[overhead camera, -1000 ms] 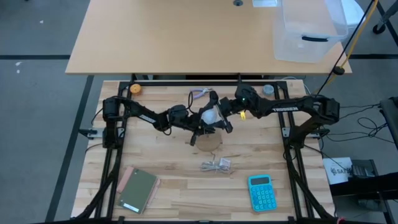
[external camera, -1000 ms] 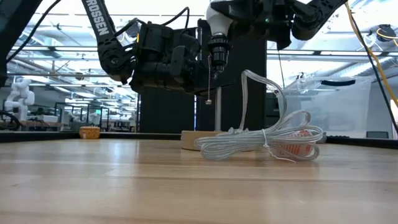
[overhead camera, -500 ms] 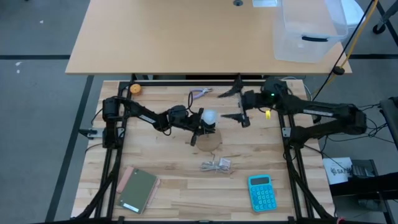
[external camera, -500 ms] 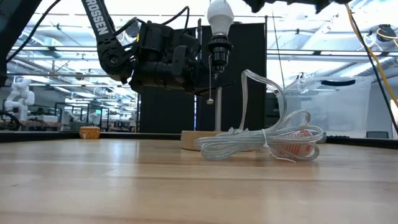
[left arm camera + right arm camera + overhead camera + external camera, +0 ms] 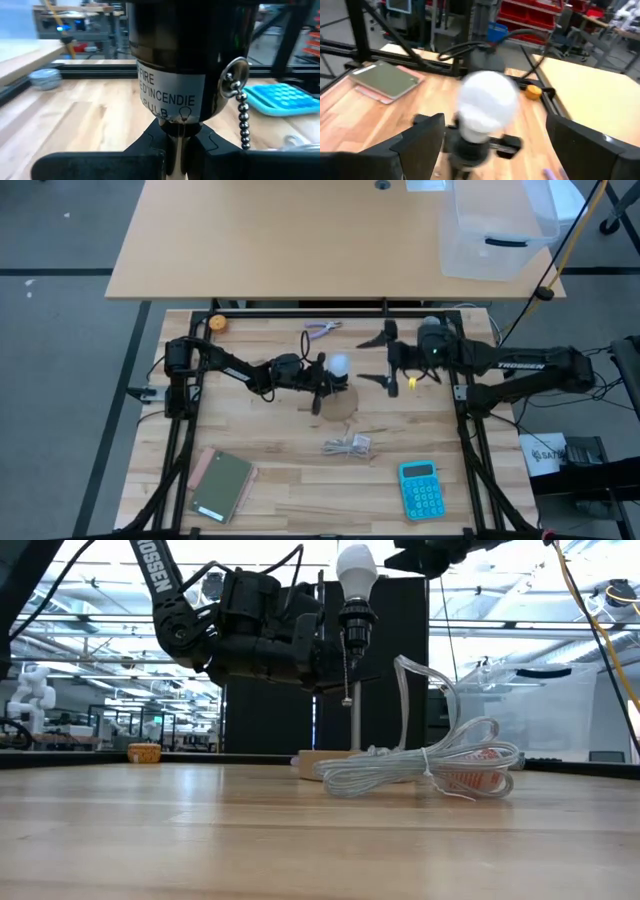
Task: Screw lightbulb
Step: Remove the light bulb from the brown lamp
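High view: two arms work over one wooden table (image 5: 260, 430). One lightbulb (image 5: 337, 364) sits in one black socket (image 5: 330, 380), whose stem rises from a round wooden base (image 5: 340, 406). The left gripper (image 5: 318, 383) reaches in from the left at the socket. The right gripper (image 5: 383, 357) is just to the right of the bulb, its fingers spread wide and empty. The right forearm carries white lettering. Also on the table: one blue calculator (image 5: 421, 489), one green notebook (image 5: 220, 483), one bundle of clear cable (image 5: 347, 445), one pair of pliers (image 5: 321, 329) and one orange object (image 5: 217, 323).

Low view: the lightbulb (image 5: 356, 569) stands upright in the socket (image 5: 355, 618), above the table. One bead pull chain (image 5: 347, 665) hangs from the socket. The left gripper (image 5: 315, 640) is level with the socket and stem, clamped from the left. The left arm bears the letters "OSSEN". The cable bundle (image 5: 420, 770) lies in front.

Left wrist view: the fingers (image 5: 150, 145) close on the thin stem (image 5: 176, 150) just below the socket (image 5: 180, 55). One white label reads "FIRE", "D'INCENDIE" and "BULB". The calculator (image 5: 285, 97) lies behind.

Right wrist view: the lightbulb (image 5: 487, 107) stands in the socket (image 5: 470, 150), between the two open fingers (image 5: 420, 142) but clear of both. The notebook (image 5: 387, 80) lies beyond.
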`<state>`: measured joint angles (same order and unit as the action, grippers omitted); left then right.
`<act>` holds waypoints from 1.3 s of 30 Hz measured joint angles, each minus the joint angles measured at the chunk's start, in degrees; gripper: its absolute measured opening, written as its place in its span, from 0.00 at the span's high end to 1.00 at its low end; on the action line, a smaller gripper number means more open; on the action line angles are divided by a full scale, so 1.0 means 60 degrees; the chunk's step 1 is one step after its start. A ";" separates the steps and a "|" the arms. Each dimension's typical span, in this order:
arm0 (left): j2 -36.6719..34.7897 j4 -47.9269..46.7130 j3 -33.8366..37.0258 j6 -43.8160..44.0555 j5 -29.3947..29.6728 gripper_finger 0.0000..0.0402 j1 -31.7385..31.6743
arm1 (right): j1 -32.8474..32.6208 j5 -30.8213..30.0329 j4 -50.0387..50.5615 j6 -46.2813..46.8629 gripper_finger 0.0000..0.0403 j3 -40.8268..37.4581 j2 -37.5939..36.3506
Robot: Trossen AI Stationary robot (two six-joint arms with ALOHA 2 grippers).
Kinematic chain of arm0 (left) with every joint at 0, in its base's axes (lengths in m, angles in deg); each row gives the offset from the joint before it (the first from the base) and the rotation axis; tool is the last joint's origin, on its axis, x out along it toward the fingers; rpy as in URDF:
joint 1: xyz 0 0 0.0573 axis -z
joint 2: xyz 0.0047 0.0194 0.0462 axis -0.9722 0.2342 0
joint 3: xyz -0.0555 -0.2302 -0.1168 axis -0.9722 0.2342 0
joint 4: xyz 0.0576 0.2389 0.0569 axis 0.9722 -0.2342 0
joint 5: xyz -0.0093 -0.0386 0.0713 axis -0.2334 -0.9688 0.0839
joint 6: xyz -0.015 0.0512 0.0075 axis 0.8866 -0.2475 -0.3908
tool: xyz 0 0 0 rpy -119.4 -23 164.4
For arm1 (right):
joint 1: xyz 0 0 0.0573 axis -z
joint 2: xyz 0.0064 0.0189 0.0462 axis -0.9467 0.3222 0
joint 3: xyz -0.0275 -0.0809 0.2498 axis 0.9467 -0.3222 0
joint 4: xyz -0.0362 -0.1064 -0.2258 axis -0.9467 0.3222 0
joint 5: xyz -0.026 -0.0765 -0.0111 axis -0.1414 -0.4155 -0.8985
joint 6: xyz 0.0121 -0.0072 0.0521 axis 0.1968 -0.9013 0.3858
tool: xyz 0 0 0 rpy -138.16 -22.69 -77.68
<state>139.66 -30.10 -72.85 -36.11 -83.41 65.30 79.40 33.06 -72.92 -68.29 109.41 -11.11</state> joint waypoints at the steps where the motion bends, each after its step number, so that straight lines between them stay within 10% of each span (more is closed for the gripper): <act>1: 0.0000 0.0005 0.0000 0.0020 0.0143 0.92 0.0000 | -0.0166 -0.0103 0.0007 0.0031 0.15 0.0000 0.0067; 15: 0.0000 0.0014 -0.0004 0.0019 0.1029 0.92 0.0025 | -0.1789 -0.4683 -0.1465 0.1977 0.15 -0.1732 0.0343; 26: 0.0000 0.0066 -0.0004 0.0004 0.1044 0.92 0.0036 | -0.1922 -0.4764 -0.9355 0.2369 0.15 -0.5016 0.0461; 39: 0.0022 0.0303 0.0011 0.0121 0.1761 0.92 0.0044 | -0.1951 -0.4711 -0.9438 0.2019 0.14 -0.3330 0.2465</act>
<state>139.79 -28.28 -72.79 -35.38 -72.84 65.56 67.70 4.79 -129.54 -56.18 89.42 3.68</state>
